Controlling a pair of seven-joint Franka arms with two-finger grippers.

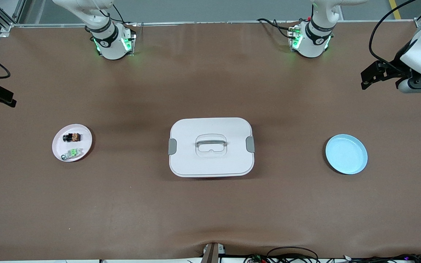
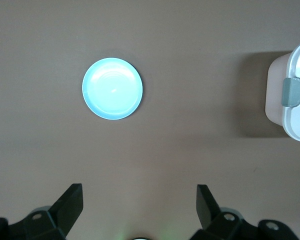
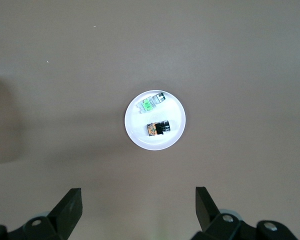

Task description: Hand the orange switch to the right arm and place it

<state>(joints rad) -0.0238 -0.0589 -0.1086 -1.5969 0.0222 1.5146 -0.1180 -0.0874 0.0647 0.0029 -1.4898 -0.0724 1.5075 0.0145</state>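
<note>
The orange switch (image 1: 72,137) is lying on a small white plate (image 1: 86,131) toward the right arm's end of the brown worktop (image 1: 210,212), just beside a green-and-silver part (image 1: 72,153). It looks light, rigid and tiny, likely best pinched across its black sides. The right gripper (image 3: 138,210) is hanging over bare worktop near that plate, fingers (image 3: 70,207) spread wide, holding nothing. The left gripper (image 2: 140,210) is waiting near an empty blue plate (image 1: 356,168), fingers likewise wide apart and touching nothing. A lidded white box (image 1: 211,147) is sitting between the plates.
</note>
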